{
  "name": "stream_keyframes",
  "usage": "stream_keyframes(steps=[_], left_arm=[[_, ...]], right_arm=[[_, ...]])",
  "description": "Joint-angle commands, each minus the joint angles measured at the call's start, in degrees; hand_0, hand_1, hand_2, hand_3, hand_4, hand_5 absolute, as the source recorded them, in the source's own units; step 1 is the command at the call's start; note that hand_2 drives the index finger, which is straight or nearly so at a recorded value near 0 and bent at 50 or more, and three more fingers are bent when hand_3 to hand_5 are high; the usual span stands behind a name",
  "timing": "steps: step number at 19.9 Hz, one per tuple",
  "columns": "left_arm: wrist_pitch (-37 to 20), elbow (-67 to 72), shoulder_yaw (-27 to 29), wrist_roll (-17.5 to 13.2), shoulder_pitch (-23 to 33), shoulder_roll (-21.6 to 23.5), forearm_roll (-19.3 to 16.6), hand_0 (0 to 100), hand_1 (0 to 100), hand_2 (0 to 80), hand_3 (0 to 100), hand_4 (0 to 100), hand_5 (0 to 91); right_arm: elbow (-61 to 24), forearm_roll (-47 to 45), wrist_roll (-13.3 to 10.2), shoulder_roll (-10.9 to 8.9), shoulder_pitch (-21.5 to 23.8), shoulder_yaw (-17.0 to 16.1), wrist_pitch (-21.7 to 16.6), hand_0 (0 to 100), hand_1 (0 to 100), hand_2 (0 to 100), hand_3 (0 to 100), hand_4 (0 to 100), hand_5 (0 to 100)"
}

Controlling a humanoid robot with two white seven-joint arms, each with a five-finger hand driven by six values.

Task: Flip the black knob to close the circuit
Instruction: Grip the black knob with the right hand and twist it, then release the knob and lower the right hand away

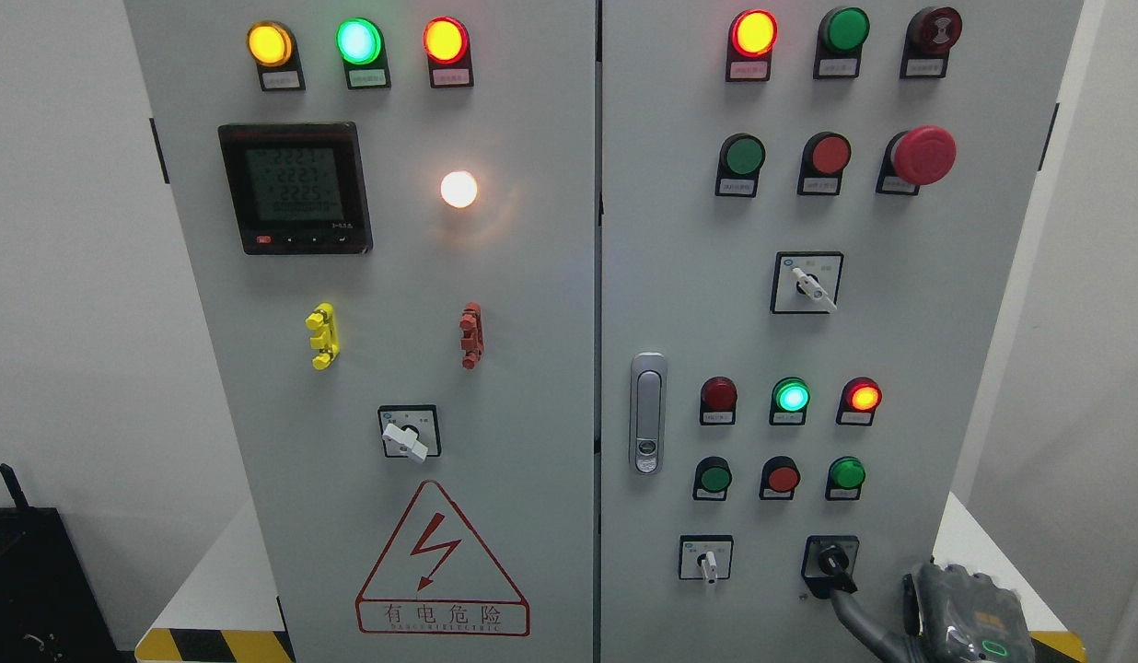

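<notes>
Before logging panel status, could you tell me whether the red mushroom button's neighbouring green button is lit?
No, the green button left of the red mushroom button looks dark, unlike the glowing green lamp lower down.

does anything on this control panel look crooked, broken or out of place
Nothing stands out. The lamps, meter and switches sit straight and intact on both doors. The right hand has a finger on the black knob.

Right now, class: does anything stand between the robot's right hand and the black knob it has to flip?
Nothing visible does. The right hand sits at the lower right, and one dark finger already reaches up to the black knob on the cabinet's right door. The white selector switch lies well to the knob's left, off that path.
</notes>
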Motion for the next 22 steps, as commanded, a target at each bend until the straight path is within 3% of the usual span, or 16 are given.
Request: stream_keyframes(steps=[1,5,11,16,20,22], left_arm=[[-0.01,-1.93,0.62,-0.02,1.93,-0.03,0.44,0,0,0.0,5,3,0.0],[-0.01,-1.93,0.62,-0.02,1.93,0.06,0.44,0,0,0.0,5,3,0.0],[-0.01,-1.93,0.62,-0.02,1.93,-0.03,0.44,0,0,0.0,5,3,0.0],[-0.01,-1.93,0.62,-0.02,1.93,-0.03,0.44,0,0,0.0,5,3,0.0],[-0.01,-1.93,0.62,-0.02,1.93,-0.03,0.44,0,0,0.0,5,3,0.0],[-0.01,-1.93,0.62,-0.02,1.93,-0.03,0.44,0,0,0.0,5,3,0.0]], right_arm=[[0.09,-0.84,-0.17,-0.12,0.13,-0.70,0.11,0,1,87,100,81,83],[-0.09,-0.75,-2.62,0.66,0.65,0.70,0.02,0,1,87,100,81,84],[-0.18,-0.84,-2.72,0.84,1.01,3.60,1.42,0,2,87,100,81,84],[-0.35,-1.01,-2.89,1.02,2.15,3.52,1.42,0,3,87,100,81,84],[-4.12,-7.84,-3.77,1.02,4.60,3.17,1.42,0,3,86,100,81,84],[-6.84,-12.07,-4.73,1.02,7.06,2.82,1.42,0,3,80,100,82,82]])
